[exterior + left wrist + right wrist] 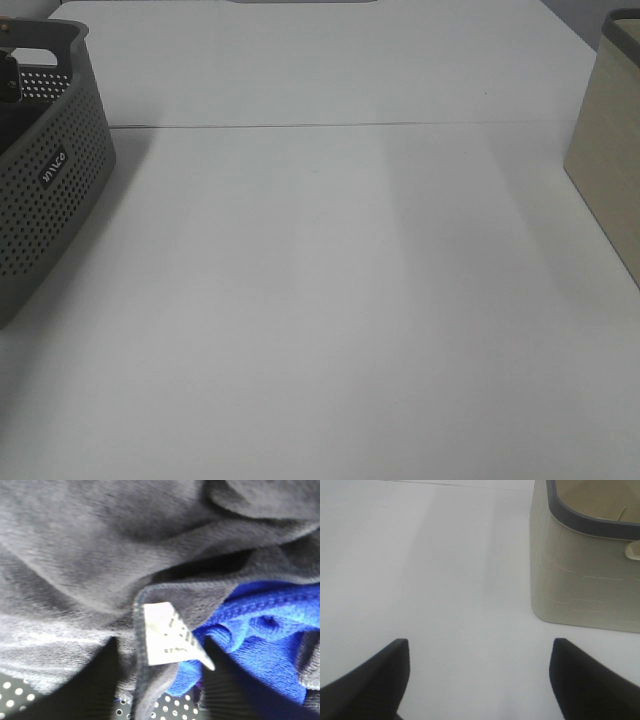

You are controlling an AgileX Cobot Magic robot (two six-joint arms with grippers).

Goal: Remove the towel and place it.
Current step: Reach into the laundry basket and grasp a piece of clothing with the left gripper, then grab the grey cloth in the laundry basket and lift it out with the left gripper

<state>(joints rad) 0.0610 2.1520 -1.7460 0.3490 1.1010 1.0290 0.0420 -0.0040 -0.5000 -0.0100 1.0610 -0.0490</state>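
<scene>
Down in the basket (10,692), the towel (90,555) looks soft and limp; I'd pinch its hem (140,650) beside the tag (167,635). My left claw is about half open.

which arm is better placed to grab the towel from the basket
Left: its wrist view is filled by the towel in the grey basket; the right end effector hangs open over the table.

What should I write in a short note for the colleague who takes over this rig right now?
Left gripper: down in the grey basket, at the hem of the towel; about half open.
Right gripper: open, empty, above the table beside the beige bin.
Towel: crumpled in the basket, against the blue cloth.
Done: nothing removed yet.
To do: lift the towel out and place it.
</scene>
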